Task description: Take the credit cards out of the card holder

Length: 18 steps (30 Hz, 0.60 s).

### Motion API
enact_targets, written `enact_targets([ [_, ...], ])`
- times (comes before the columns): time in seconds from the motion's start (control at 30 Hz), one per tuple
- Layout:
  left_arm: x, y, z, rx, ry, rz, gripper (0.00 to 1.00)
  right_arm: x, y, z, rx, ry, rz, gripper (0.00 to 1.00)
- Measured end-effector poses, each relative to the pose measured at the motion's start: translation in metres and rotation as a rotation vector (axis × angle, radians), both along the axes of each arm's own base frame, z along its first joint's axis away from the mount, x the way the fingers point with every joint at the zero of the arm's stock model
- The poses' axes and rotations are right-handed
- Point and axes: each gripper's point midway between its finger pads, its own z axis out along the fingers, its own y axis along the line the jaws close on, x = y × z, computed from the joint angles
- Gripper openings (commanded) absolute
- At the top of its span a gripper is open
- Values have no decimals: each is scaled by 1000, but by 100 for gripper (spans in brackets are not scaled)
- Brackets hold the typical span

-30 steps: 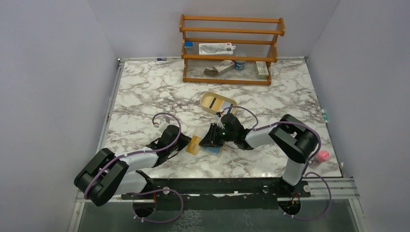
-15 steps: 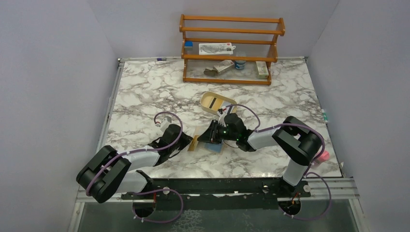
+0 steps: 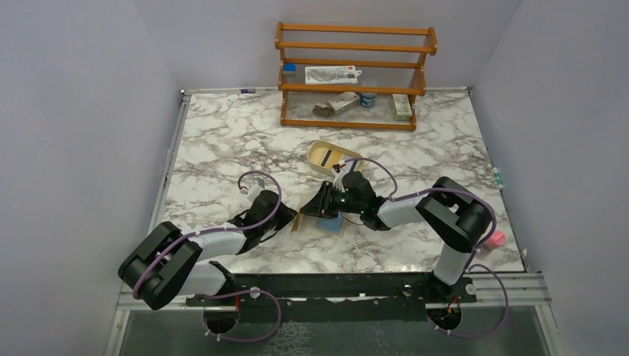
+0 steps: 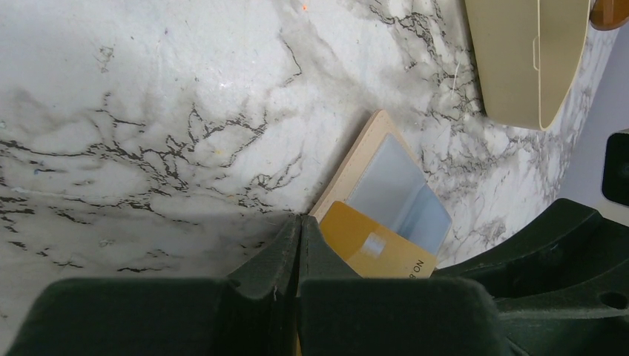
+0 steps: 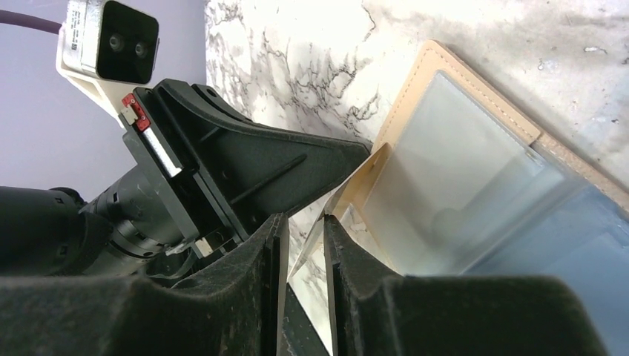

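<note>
Our left hand (image 4: 299, 222) is pressed together at the near corner of the card holder (image 4: 354, 159); we cannot tell whether it pinches the leather. The yellow card (image 4: 371, 248) shows at its 4 o'clock, over the holder's inner panel. Our right hand (image 5: 305, 230) stands a narrow gap apart around a thin raised flap. We judge it best to pin the holder flat on the desk (image 4: 148, 111) and slide the card along its pocket, not upward. The tray (image 4: 519, 59) lies beyond at 1 o'clock.
</note>
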Motion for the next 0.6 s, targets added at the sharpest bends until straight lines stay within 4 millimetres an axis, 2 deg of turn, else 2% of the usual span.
enact_targets([
  [0.37,1,-2,0,-4,-3,-4,0,1,1,-13,-77,38,18,29],
  [0.6,1,-3,0,-6,-4,-4,0,-2,4,-30,-120,80,46,21],
])
